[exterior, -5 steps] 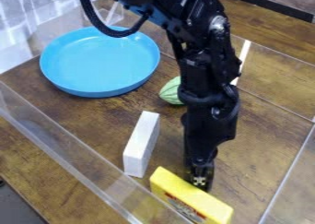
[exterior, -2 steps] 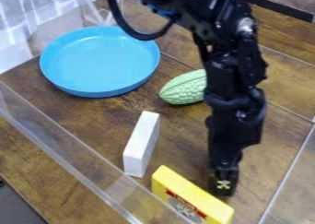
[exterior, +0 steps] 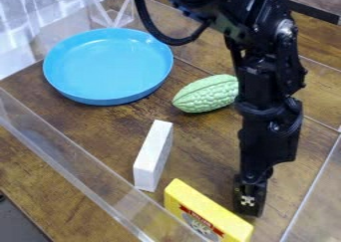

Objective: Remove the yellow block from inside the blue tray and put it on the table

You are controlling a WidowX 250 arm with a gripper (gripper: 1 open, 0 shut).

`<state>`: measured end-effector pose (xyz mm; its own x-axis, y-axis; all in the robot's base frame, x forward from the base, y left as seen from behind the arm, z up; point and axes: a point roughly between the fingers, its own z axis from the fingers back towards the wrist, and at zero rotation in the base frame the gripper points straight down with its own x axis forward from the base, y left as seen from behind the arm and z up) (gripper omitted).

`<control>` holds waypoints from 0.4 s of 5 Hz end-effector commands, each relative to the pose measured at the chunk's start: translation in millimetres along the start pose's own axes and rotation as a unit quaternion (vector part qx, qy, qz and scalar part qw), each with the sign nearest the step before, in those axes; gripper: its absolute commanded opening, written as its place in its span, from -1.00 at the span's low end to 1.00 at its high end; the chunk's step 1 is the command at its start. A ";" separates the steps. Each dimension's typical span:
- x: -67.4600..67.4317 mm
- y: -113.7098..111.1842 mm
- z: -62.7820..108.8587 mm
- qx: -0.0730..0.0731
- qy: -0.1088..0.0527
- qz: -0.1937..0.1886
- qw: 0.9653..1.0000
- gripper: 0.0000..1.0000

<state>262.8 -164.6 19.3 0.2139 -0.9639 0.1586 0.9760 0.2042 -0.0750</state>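
In the single camera view, the flat yellow block (exterior: 205, 214) already lies on the dark wood-grain table (exterior: 80, 117), well clear of the round blue plastic tray (exterior: 110, 65), while the black gripper (exterior: 249, 197), jaws spread, hangs just beside it and could nudge it.

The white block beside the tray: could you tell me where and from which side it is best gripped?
Grip the white block across its two long side faces near the middle, coming from straight above: it stands on a long narrow edge, thin enough for jaws, with bare table either side.
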 end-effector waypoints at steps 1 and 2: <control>7.8 -6.8 0.2 -0.004 -0.004 -0.019 1.000 1.00; 8.3 -7.6 4.3 -0.007 -0.006 -0.022 1.000 1.00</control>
<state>261.0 -166.8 20.3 0.2068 -0.9643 0.1656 0.9770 0.1943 -0.0883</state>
